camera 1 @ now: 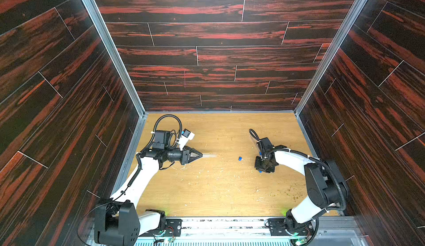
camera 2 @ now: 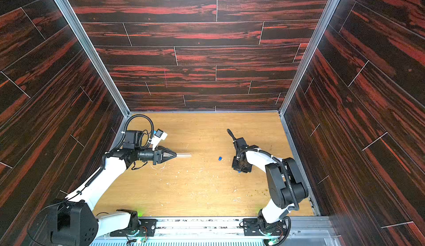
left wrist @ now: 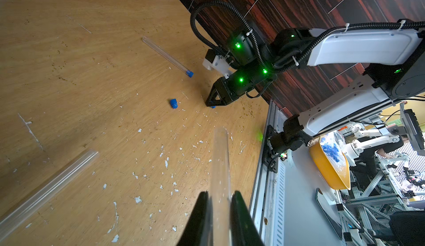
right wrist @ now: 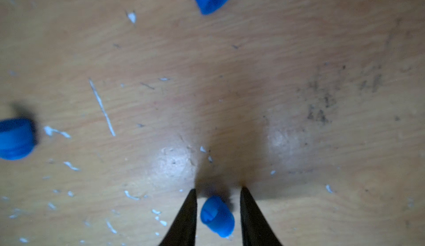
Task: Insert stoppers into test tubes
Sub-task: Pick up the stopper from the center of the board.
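table (camera 1: 218, 194): light wood, scuffed | flecks (left wrist: 138, 200): white, strewn over the wood | specks (right wrist: 319, 113): dark, smudged patch | walls (camera 1: 207, 33): dark red-streaked planks on three sides | posts (camera 1: 108, 47): grey metal, at rear corners | rail (camera 1: 225, 224): metal, along front edge | bowl (left wrist: 322, 166): yellow, beyond the rail, clear bag inside
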Robot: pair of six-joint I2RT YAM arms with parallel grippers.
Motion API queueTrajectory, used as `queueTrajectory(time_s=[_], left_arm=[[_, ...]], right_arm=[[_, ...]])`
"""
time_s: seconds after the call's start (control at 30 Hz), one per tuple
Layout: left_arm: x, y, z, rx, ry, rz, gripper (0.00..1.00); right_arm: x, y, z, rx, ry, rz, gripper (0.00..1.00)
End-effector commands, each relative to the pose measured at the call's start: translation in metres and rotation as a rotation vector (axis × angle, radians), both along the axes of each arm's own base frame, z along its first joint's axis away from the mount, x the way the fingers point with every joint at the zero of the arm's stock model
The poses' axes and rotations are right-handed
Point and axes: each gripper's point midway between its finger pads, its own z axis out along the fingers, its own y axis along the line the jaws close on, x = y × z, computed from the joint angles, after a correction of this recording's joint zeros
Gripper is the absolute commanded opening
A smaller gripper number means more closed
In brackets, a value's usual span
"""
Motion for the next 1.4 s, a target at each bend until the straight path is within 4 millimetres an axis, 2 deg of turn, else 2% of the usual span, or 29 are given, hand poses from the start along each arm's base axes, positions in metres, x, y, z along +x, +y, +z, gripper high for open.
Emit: queueTrajectory(time_s=[0.0,0.5,0.7,1.37], left_arm=[[-0.003,0.001,0.005,-0.005,-0.028,-0.001,0.00],[-0.002,0.003,0.004,-0.004,-0.027,0.004,0.00],[-0.002,0.003,0.004,-0.004,-0.027,0.004,0.00],[-0.001,0.003,0.004,-0.005,-0.025,0.008,0.00]], right_arm=[[-0.018,-0.011,-0.013,-0.066,0.104,0.055,0.34],[-0.014,-0.004,-0.009,-0.055,0.115,0.189,0.34],[-0.012,-0.002,-0.010,-0.054,0.118,0.199,0.30],[0.001,-0.007,-0.010,-0.108,0.110,0.196,0.29]])
